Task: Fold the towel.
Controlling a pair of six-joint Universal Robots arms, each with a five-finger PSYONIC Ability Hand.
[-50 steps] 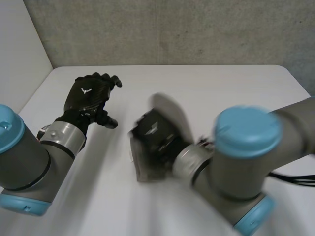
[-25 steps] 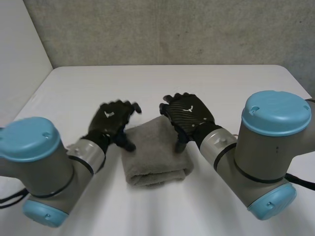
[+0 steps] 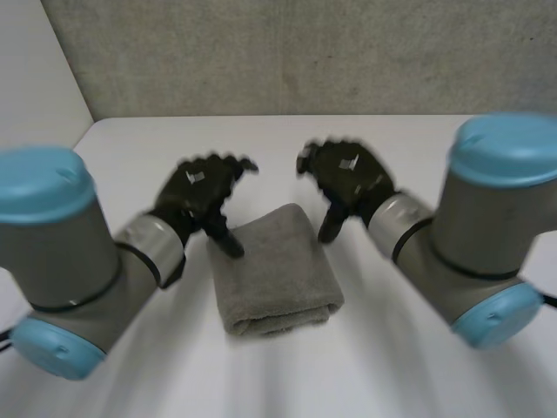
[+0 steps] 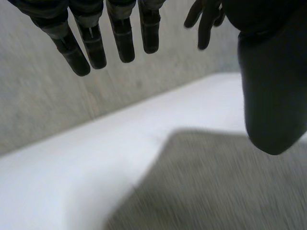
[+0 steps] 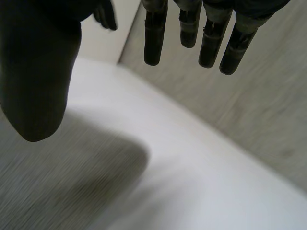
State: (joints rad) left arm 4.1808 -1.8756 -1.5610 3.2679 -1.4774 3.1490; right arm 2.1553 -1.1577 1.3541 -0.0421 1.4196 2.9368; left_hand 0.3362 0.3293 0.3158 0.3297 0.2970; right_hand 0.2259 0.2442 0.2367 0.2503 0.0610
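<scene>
Left hand (image 3: 198,193), right hand (image 3: 348,174) splayed (above towel (image 3: 274,270)).

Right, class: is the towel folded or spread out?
Folded. The towel is a compact thick pad, with a rounded doubled edge nearest the camera.

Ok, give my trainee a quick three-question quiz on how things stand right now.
1. Multiple choice: where is the grey towel? A) folded on the white table, between the left hand and the right hand; B) draped over the left arm; C) hanging off the table's edge.
2. True or false: the right hand's fingers are curled round the towel.
3. Fill in: in its wrist view, the left hand's fingers are straight and hold ____.

Key: 1 A. 2 False: its fingers are straight and hold nothing. 3 nothing.
</scene>
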